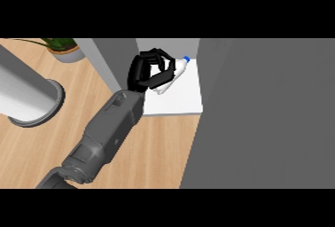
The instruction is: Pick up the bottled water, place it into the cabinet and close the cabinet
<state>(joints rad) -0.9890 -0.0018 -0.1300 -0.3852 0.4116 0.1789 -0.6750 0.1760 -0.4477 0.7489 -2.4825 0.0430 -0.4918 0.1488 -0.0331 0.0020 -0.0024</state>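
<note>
Placement is the step in hand — the left hand (149, 71), fingers curled round the bottled water (171, 75), holds it tilted over the white cabinet (177, 99) shelf. Next: set it down, release, then swing the grey door (262, 115) shut.

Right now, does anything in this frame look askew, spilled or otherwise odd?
Only the bottled water: it lies tilted, blue cap toward the cabinet's back, in the curled fingers of the left hand over the white cabinet shelf. Nothing looks spilled or damaged.
</note>
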